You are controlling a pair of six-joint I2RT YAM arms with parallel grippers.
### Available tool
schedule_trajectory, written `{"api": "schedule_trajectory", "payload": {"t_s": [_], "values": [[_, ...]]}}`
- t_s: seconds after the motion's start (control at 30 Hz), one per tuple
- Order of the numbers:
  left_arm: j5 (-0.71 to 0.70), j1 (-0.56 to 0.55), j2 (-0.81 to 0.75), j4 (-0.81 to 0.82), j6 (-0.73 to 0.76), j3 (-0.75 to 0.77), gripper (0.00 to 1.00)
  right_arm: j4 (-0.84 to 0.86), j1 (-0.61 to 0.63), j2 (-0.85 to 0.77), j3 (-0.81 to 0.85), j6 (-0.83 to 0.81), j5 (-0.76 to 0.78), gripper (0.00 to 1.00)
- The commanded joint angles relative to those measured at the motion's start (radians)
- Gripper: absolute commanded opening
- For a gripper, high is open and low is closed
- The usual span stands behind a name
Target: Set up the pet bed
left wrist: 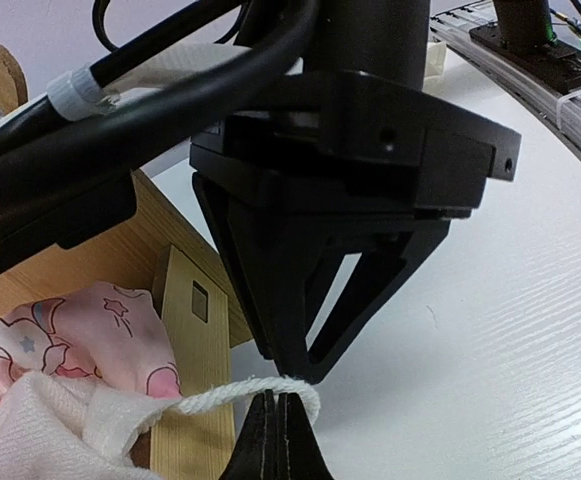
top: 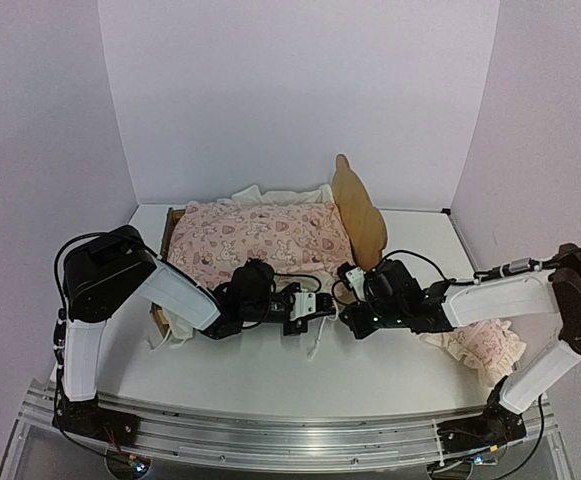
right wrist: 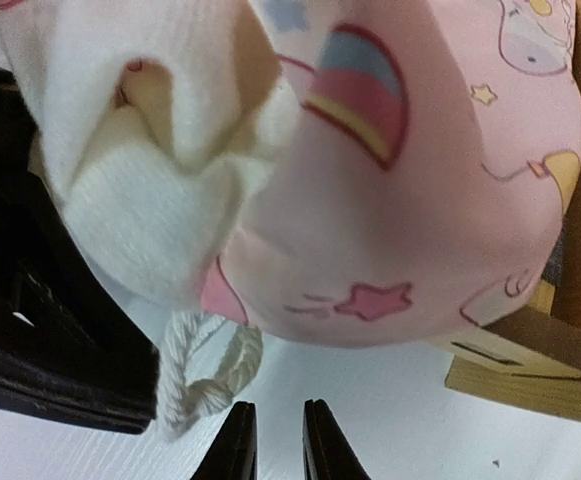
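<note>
Top external view: the pet bed sits at the back middle of the white table, its pale-wood bear-ear end upright on the right and a pink star-and-rainbow-print quilt spread over it. Both arms reach in to the bed's near edge, their tips close together. A ruffled pink pillow lies on the table under the right arm, apart from the bed. In the left wrist view, the left gripper is clamped tight on a loop of white cord that runs from the quilt's white lining. In the right wrist view, the right gripper hovers just below the quilt's corner, jaws a narrow gap apart with nothing between them, the cord just beside its left finger.
</note>
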Motion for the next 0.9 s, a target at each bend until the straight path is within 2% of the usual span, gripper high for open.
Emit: {"api": "schedule_trajectory", "payload": {"t_s": [0.0,0.17,0.33,0.63,0.77,0.87], "values": [[-0.081,0.017,0.043,-0.093,-0.019,0.01,0.0,0.158,0.0,0.041,0.004,-0.065,0.025,0.2],[-0.103,0.018,0.041,-0.101,-0.043,0.02,0.0,0.219,0.001,0.069,0.009,-0.105,-0.035,0.23],[-0.148,0.027,0.036,-0.13,-0.089,0.036,0.0,0.254,0.001,0.05,-0.018,-0.122,-0.076,0.31],[-0.133,0.043,0.026,-0.165,-0.148,0.059,0.0,0.433,0.001,0.074,-0.054,-0.172,-0.07,0.35],[-0.118,0.061,0.018,-0.23,-0.243,0.083,0.0,0.476,0.0,0.078,-0.065,-0.229,-0.087,0.35],[-0.032,0.084,0.012,-0.317,-0.377,0.113,0.0,0.548,0.0,0.085,-0.093,-0.248,-0.087,0.35]]}}
